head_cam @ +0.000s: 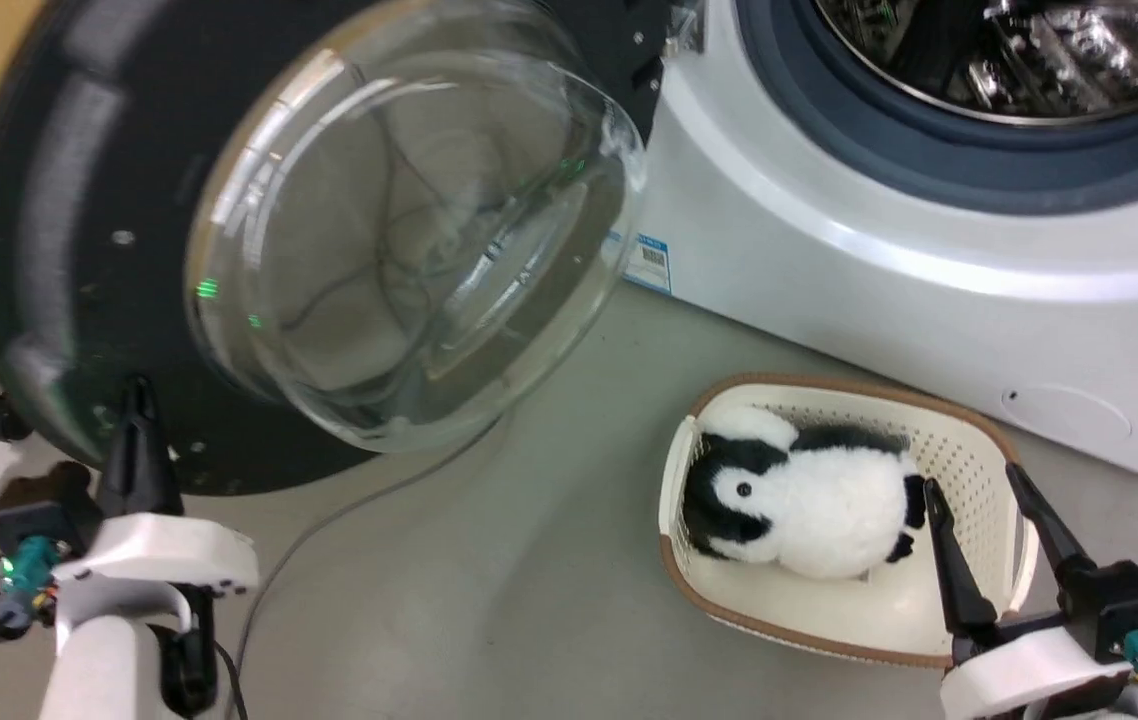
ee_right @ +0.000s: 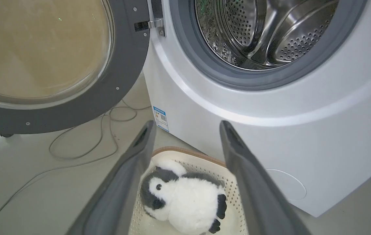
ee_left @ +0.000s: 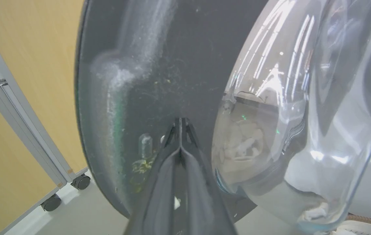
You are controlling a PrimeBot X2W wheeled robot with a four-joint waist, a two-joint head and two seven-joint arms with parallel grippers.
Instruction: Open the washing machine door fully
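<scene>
The washing machine door [head_cam: 69,250] hangs swung out to the left of the white washing machine [head_cam: 889,250], its dark grey back and bulging glass bowl [head_cam: 409,220] facing me. The hinge [ee_right: 154,24] joins the door [ee_right: 120,75] to the washing machine [ee_right: 270,130]. My left gripper [head_cam: 137,392] is shut, its tips pressed against the lower dark back of the door [ee_left: 159,65], seen close in the left wrist view as the left gripper [ee_left: 180,121] beside the glass bowl [ee_left: 296,114]. My right gripper [head_cam: 969,485] stands open over a basket, holding nothing; the right gripper [ee_right: 187,125] frames the toy.
A cream basket [head_cam: 949,440] with a black-and-white plush penguin [head_cam: 809,500] sits on the floor before the machine. A grey cable [ee_right: 74,147] loops across the floor under the door. A wooden panel on castors [ee_left: 81,181] stands behind the door at left.
</scene>
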